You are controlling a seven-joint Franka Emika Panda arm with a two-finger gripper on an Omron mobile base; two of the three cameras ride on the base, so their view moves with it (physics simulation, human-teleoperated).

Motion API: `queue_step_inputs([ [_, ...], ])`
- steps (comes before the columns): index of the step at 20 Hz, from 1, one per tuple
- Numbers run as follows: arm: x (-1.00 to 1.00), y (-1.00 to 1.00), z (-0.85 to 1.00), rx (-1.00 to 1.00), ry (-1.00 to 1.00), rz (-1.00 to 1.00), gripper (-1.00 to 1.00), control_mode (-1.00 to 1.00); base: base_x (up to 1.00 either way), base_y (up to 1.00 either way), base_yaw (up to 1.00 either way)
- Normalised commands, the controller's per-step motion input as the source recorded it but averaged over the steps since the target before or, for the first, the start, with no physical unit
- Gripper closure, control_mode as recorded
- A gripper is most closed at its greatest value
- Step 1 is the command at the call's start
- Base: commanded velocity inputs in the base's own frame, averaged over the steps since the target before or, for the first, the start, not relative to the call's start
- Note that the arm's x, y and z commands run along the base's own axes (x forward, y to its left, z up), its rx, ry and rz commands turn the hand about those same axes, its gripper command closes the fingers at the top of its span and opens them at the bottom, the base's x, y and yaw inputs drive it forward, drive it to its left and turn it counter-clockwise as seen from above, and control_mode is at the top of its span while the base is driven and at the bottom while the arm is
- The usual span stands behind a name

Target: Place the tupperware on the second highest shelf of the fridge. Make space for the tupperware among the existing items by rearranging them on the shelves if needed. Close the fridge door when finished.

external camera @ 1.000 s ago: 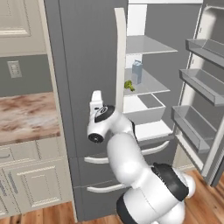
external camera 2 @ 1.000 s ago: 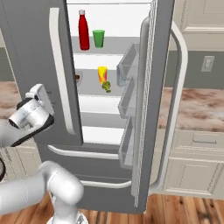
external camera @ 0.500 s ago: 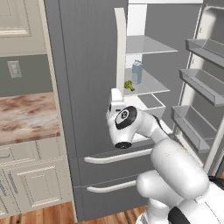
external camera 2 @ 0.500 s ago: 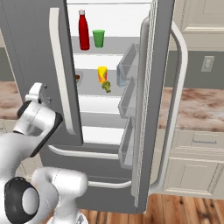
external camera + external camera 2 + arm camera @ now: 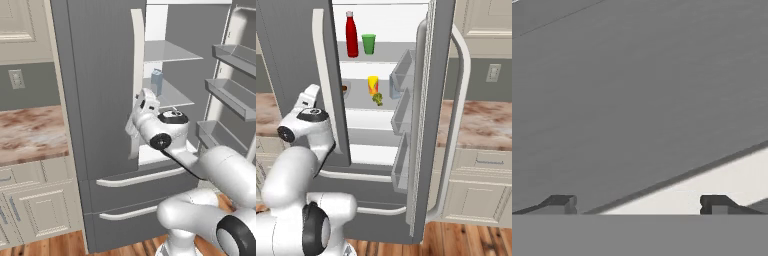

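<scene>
The fridge [image 5: 95, 75] has its left door shut and its right door [image 5: 438, 115] swung open. My gripper [image 5: 639, 204] is open with nothing between its fingertips, close to the grey face of the left door. The hand [image 5: 144, 101] is beside that door's pale handle [image 5: 326, 85]. The second highest shelf [image 5: 358, 102] carries a yellow item [image 5: 372, 84], a broccoli floret [image 5: 377, 99] and a pale blue carton [image 5: 156, 81]. At its left end, half hidden by the left door's edge, sits the tupperware [image 5: 345, 88]. A red bottle [image 5: 351, 34] and a green cup [image 5: 369, 43] stand on the shelf above.
Grey bins [image 5: 232, 92] line the inside of the open right door. Two drawers with horizontal handles [image 5: 140, 177] sit below the doors. A marble counter [image 5: 30, 132] over pale cabinets adjoins the fridge on the left, and another counter [image 5: 481, 122] on the right.
The arm has swung along the left door toward the fridge opening, and the hand has risen to the door's handle. The items on the shelves have not moved.
</scene>
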Motion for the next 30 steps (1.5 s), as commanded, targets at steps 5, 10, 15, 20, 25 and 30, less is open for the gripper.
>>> queue_step_inputs([
  [5,-0.05,-0.07,1.00,0.29,0.28,0.00,-1.00,-1.00,0.00,0.00,0.00],
  [10,0.00,-0.33,0.97,0.17,0.04,0.00,-1.00,-1.00,0.00,0.00,0.00],
  [15,-0.47,-0.67,0.17,0.01,-0.06,0.13,-1.00,-1.00,0.00,0.00,0.00],
  [20,-1.00,-0.49,0.13,-0.03,0.00,0.21,-1.00,-1.00,0.00,0.00,0.00],
  [25,-0.99,-0.58,0.39,-0.02,0.01,0.24,-1.00,-1.00,0.00,0.00,0.00],
  [30,-1.00,-0.92,0.06,0.03,-0.01,0.30,-1.00,-1.00,0.00,0.00,0.00],
])
